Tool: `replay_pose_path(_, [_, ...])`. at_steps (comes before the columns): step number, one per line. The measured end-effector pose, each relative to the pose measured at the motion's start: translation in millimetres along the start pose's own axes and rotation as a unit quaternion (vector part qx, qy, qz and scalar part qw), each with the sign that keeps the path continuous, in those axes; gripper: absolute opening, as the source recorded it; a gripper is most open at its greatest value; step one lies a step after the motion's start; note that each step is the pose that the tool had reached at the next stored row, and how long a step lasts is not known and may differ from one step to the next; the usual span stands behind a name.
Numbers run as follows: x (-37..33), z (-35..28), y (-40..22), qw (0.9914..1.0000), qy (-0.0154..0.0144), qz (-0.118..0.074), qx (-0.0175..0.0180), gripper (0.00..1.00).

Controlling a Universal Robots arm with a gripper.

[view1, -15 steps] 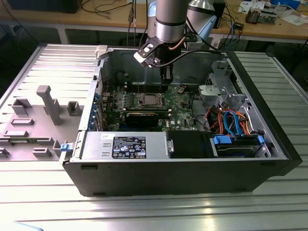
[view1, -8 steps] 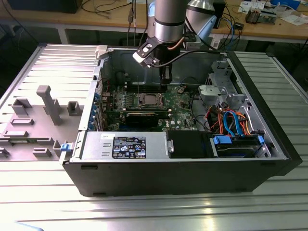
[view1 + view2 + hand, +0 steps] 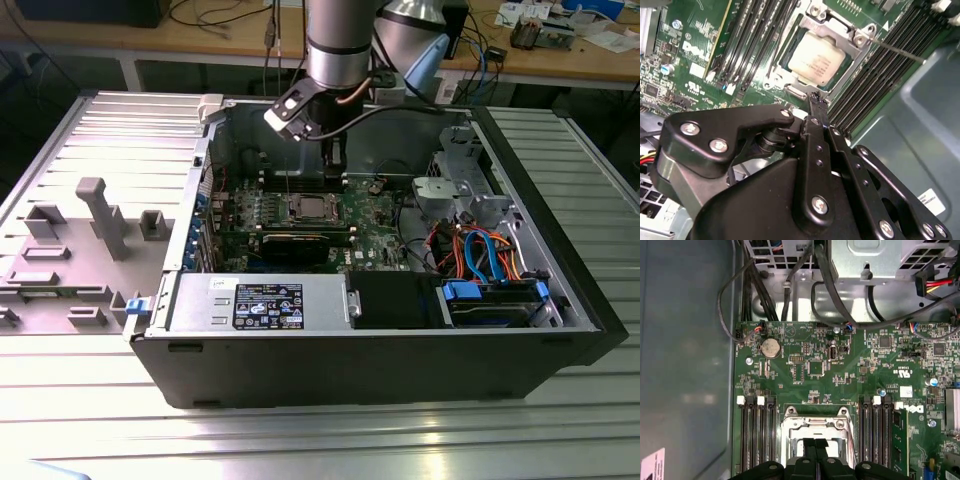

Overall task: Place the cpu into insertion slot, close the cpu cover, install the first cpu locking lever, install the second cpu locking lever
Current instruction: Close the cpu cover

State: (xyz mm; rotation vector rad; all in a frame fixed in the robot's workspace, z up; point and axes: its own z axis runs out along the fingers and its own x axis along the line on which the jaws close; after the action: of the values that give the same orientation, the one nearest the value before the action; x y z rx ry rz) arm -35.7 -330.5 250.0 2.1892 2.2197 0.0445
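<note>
Our claw (image 3: 818,99), fingers (image 3: 815,131) pressed together on nothing, hangs within the computer case (image 3: 400,362) over the motherboard (image 3: 810,365); we find the cpu (image 3: 815,62) seated in the insertion slot (image 3: 782,57) beneath the cpu cover (image 3: 840,35), just beyond its tips.

My arm (image 3: 338,45) is a silver-grey tube, black cable (image 3: 395,108) looping off it. The gripper (image 3: 818,100) is matte black, chunky linkages, shiny silver screws (image 3: 718,145). White-ish bracket (image 3: 285,112) at the wrist, I think.
</note>
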Motion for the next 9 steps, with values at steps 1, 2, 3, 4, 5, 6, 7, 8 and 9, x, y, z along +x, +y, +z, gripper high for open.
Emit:
replay_pose_path(1, [-0.3,0.3,-1.2,1.0,0.0,0.0,0.0,0.11])
replay_pose_path(2, [-0.8,0.7,-3.0,1.0,-0.0001,0.0,0.0001,0.11])
replay_pose_path(3, [-1.2,1.1,-4.4,1.0,0.0,-0.001,0.0,0.11])
replay_pose_path(4, [-1.4,1.6,-5.9,1.0,0.0001,-0.001,0.0,0.11])
replay_pose_path(5, [-1.3,1.7,-7.0,1.0,0.0,-0.001,0.0,0.11])
replay_pose_path(6, [-1.4,1.6,-7.1,1.0,0.0,-0.001,0.0,0.11])
replay_pose_path(7, [-1.4,1.6,-7.1,1.0,0.0,-0.001,0.0001,0.11])
replay_pose_path(8, [-1.4,1.6,-7.2,1.0,0.0,-0.001,0.0,0.11])
replay_pose_path(9, [-1.4,1.6,-7.2,1.0,0.0,-0.001,0.0,0.11])
